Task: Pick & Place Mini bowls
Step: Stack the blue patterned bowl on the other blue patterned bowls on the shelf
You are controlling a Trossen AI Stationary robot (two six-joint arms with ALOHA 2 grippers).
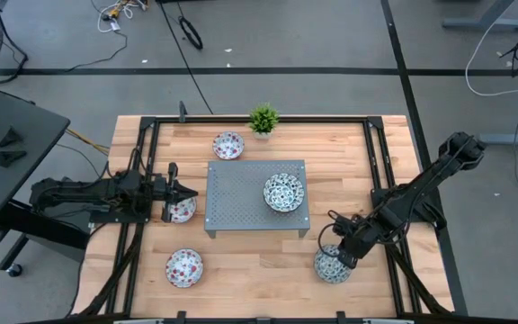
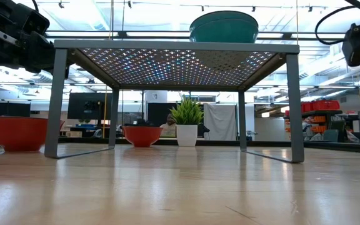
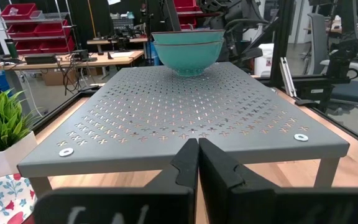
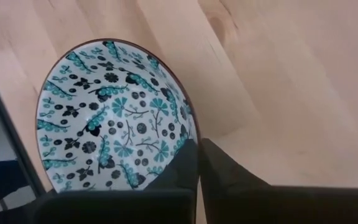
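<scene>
Two stacked blue-green patterned mini bowls stand on the grey perforated stand; they also show in the left wrist view and the low view. A third blue-green bowl rests on the table at the near right. Three red-spotted bowls rest on the table: far, left of the stand, and near left. My left gripper is shut and empty at the stand's left edge, above the table. My right gripper is shut on the near-right bowl's rim.
A small green potted plant stands at the table's far edge. The stand's legs rise from the table's middle. Bare wood lies along the near edge between the near-left and near-right bowls. Black frame rails run along both table sides.
</scene>
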